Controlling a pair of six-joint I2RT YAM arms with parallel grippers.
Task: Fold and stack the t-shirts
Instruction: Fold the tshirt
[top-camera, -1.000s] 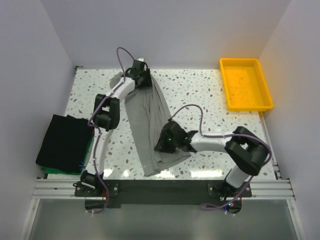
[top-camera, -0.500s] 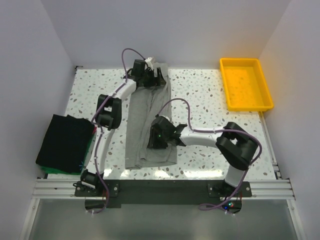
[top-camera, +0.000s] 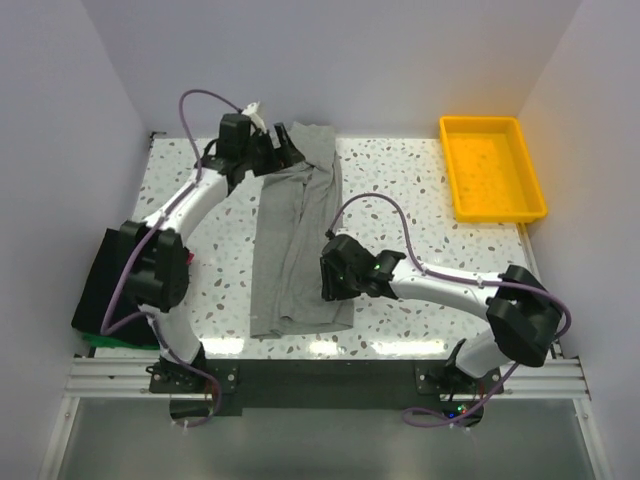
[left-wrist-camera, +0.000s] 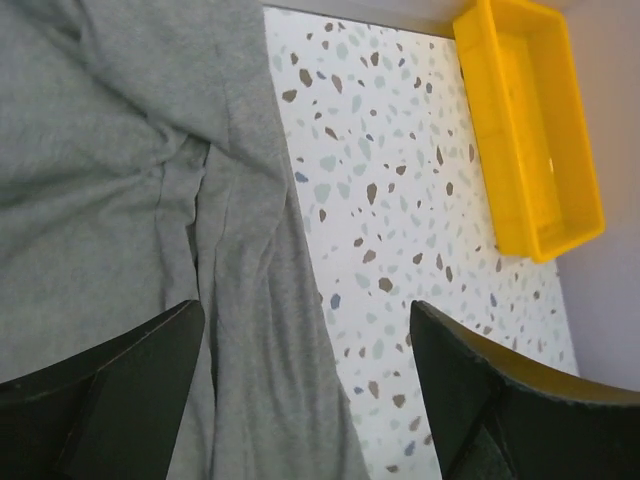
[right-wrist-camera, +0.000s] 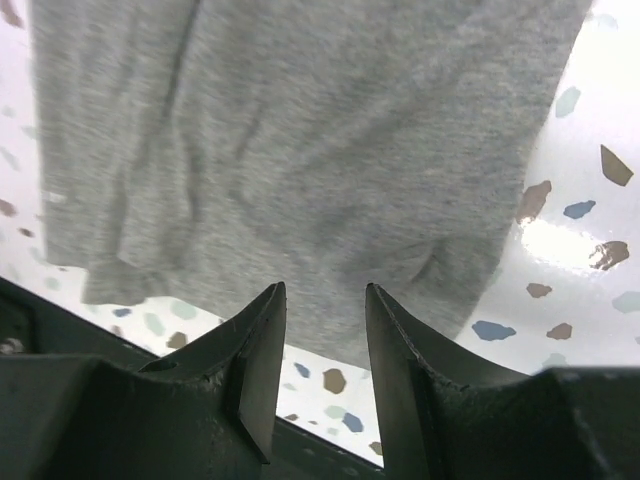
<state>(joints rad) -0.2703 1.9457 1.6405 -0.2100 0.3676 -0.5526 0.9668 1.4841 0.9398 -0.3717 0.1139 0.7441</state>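
Mounted on the aluminium rail (top-camera: 110, 378), the left arm (top-camera: 195, 195) and right arm (top-camera: 440, 290) have white links, black joints, purple cables (top-camera: 370, 197) and black wedge fingers (right-wrist-camera: 255, 350) (green lamp (top-camera: 375, 266) on the right).

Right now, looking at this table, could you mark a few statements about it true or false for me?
1. The grey t-shirt lies as a long narrow strip on the table. True.
2. The yellow tray holds a folded shirt. False: it is empty.
3. The left gripper is clamped on the grey t-shirt. False: its jaws stand wide open above it, gripping nothing.
4. A folded black shirt sits at the table's left edge. True.
5. The right gripper hovers over the yellow tray. False: it is at the grey t-shirt's near end, jaws apart.
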